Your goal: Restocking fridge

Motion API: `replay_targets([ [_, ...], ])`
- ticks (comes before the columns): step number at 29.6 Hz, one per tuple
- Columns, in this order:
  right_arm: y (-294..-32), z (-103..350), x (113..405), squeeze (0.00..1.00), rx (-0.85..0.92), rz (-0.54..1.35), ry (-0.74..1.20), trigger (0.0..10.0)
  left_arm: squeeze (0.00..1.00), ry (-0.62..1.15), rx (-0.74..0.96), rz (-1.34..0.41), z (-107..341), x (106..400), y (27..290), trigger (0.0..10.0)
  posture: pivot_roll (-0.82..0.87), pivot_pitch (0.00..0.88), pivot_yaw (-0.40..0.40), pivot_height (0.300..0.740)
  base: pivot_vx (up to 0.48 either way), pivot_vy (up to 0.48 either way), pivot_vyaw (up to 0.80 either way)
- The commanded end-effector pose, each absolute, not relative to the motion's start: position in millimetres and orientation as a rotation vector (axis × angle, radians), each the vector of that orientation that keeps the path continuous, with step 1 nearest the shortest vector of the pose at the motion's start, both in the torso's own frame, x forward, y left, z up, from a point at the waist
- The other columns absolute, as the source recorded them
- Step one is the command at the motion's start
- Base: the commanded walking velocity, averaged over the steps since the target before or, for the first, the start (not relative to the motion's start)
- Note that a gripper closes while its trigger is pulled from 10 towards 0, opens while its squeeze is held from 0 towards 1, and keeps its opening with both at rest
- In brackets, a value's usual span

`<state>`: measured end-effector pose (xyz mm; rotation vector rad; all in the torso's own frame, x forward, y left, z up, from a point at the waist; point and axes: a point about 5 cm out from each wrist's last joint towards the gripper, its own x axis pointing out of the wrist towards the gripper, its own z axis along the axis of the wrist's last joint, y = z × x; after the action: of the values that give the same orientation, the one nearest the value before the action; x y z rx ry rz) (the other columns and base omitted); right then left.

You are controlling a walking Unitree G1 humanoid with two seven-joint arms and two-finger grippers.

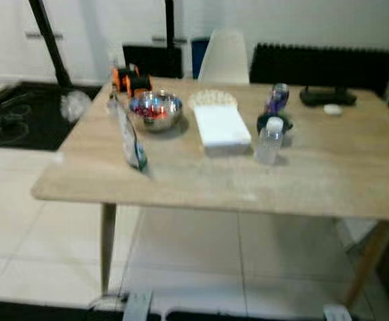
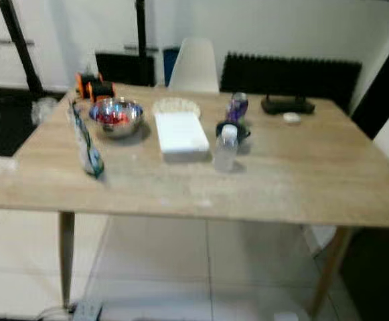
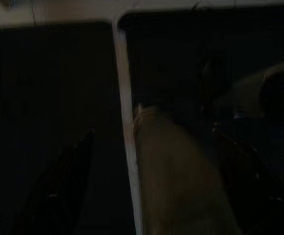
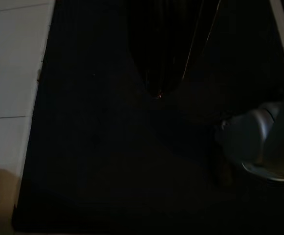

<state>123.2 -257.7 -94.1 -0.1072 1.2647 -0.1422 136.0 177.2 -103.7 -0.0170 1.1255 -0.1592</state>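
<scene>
A: What is laid out for the restock?

B: A wooden table (image 1: pixel 315 180) holds the lot, grouped toward its far left half. A clear plastic bottle (image 1: pixel 269 140) with a white cap stands upright near the middle, and just behind it is a dark purple can (image 1: pixel 276 97) over something dark and round I cannot identify. Left of the bottle lies a flat white box (image 1: pixel 221 126), with a pale, round patterned mat or plate touching its far edge. Further left sits a metal bowl (image 1: pixel 155 110) of red and blue items, and a thin packet (image 1: pixel 132 140) stands on edge at the near left.

A: Why gathered like that?

B: My guess is they were set down together as a staging pile, upright and apart enough for picking one at a time.

A: And the grippers?

B: Both arms hang idle in shade. In the left wrist view two dark fingers (image 3: pixel 68 181) stand spread with nothing between them. The right wrist view is too dark; I cannot tell how its jaws stand.

A: What is around, and what blocks the way?

B: A white chair (image 1: pixel 224 57) stands at the far side and black foam mats lean along the wall. An orange and black object (image 1: pixel 128 79) sits at the far left corner, and a black stand (image 1: pixel 327 97) with a small white thing lies far right. No fridge is visible. The near table edge is between the robot and the goods, so reaching them probably means stepping closer.
</scene>
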Motion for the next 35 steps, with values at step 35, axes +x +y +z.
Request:
replay_targets([
  [35, -270, -96, 100, 0.0, -0.114, -0.147, 1.296, 10.0, 0.0, 1.159, 0.013, -0.103, -106, 125, 189, 10.0, -0.05, 0.0, -0.011, 0.74, 0.0, -0.257, 0.0],
])
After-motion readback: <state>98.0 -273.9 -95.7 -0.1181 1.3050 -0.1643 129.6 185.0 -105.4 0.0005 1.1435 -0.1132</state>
